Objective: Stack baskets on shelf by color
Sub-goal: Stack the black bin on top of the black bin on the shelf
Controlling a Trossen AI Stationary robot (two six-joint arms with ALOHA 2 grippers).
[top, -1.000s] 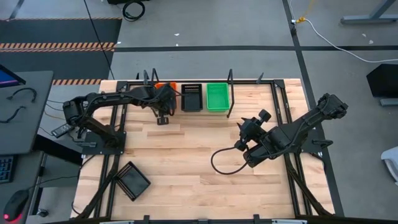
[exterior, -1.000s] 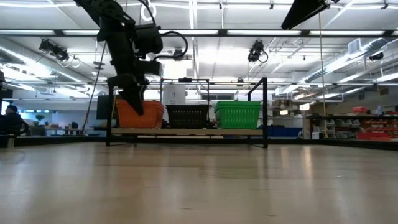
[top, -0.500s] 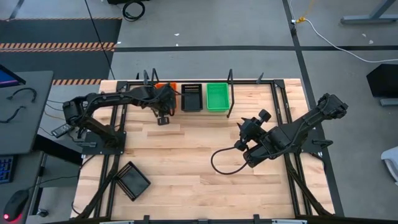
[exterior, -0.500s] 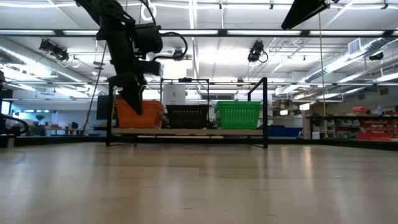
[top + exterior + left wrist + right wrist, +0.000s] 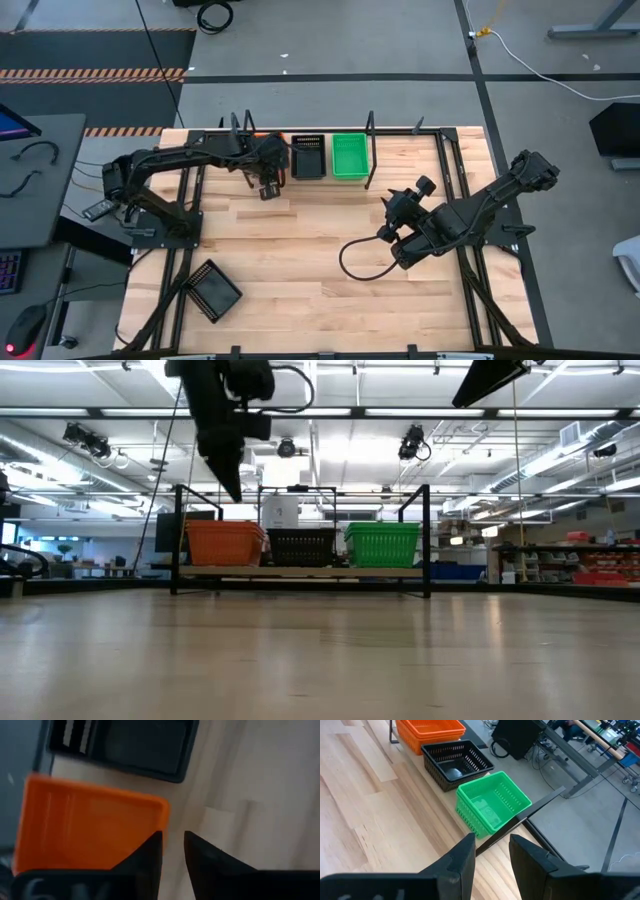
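Baskets sit abreast on the shelf at the table's far edge, orange stack, black, green, sorted by color, while our left gripper, fingers slightly parted and empty, hovers above the orange stack and our right gripper waits mid-table, fingers apart.

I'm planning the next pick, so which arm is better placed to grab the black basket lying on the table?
Left, probably. The loose black basket lies on the left arm's side, near its base. The left gripper hangs empty above the shelf; the right gripper waits farther off.
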